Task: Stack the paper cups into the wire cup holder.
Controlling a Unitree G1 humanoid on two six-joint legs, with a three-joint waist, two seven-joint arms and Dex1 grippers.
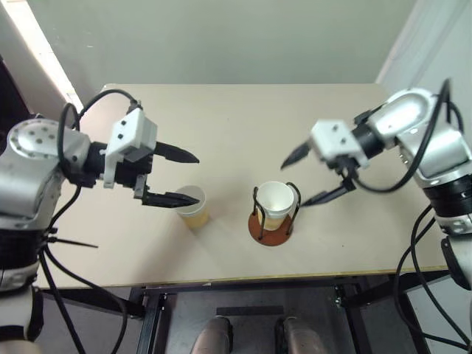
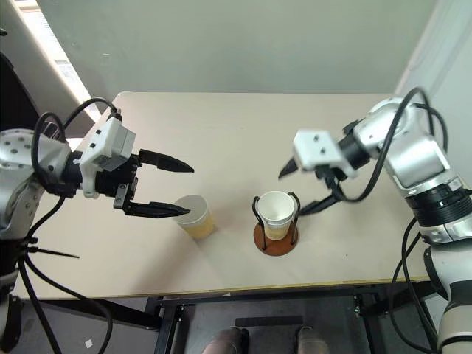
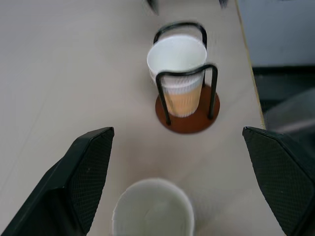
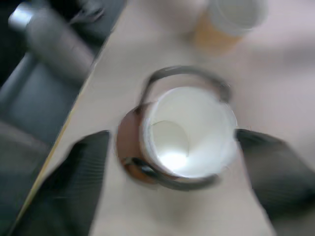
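On the beige table [image 1: 221, 125], seen from the head, the wire cup holder [image 1: 272, 225] stands close to the near edge, its reddish-brown disc flat on the top. A paper cup [image 1: 275, 204] sits upright between its two black wire loops, mouth up; I cannot tell how many cups are nested there. A second paper cup [image 1: 193, 206] stands upright on the table to the robot's left of the holder, near it but not touching. The left gripper [image 1: 179, 177] hangs further left of the holder, fingers spread wide with nothing in them, one fingertip over the loose cup's rim. The right gripper [image 1: 313, 177] hovers just to the robot's right of the holder, fingers also apart and empty, the lower tip close to a wire loop.

From the left wrist, the holder [image 3: 187, 118] with its cup [image 3: 178, 73] lies beyond the loose cup [image 3: 152, 209], which sits between the two spread black fingers [image 3: 83, 182].

From the right wrist, blurred, the holder [image 4: 129, 147] and its cup [image 4: 189, 132] lie between the two parted fingers [image 4: 74, 187], neither touching it, and the loose cup [image 4: 226, 22] stands beyond the holder.
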